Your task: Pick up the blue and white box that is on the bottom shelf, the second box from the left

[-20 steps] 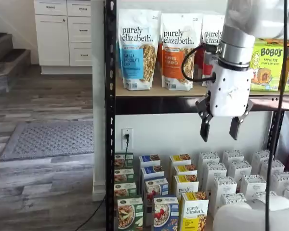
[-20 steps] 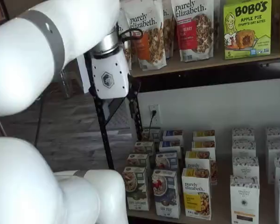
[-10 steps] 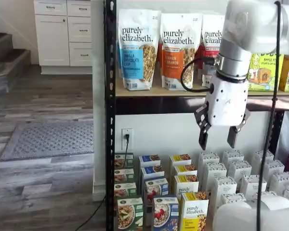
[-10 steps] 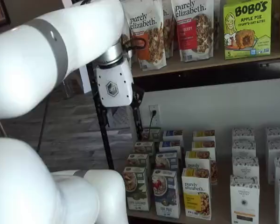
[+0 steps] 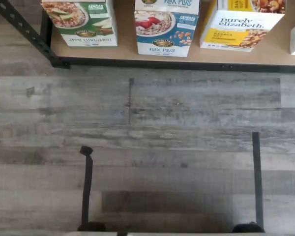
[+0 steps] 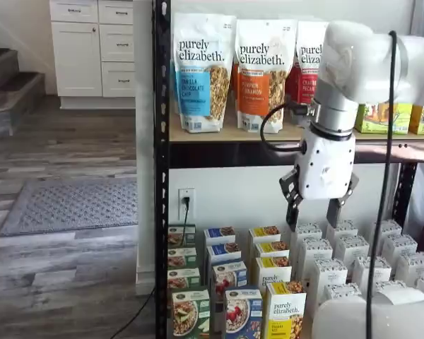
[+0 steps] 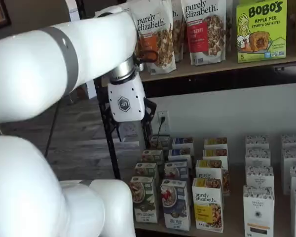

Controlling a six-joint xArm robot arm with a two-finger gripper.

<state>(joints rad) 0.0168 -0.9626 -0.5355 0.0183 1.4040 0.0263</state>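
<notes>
The blue and white box (image 6: 243,313) stands upright at the front edge of the bottom shelf (image 5: 187,58), between a green-and-white carton (image 6: 191,313) at its 9 o'clock and a yellow-and-white carton (image 6: 285,308) at its 3 o'clock. It is probably light, stiff cardboard whose thin walls would dent under a hard squeeze; the narrow side faces look the safest hold, though the gaps to its neighbours seem tight. The gripper (image 6: 314,210) hangs fingers-down, well above the box toward its 6 o'clock, jaws spread and holding nothing.
</notes>
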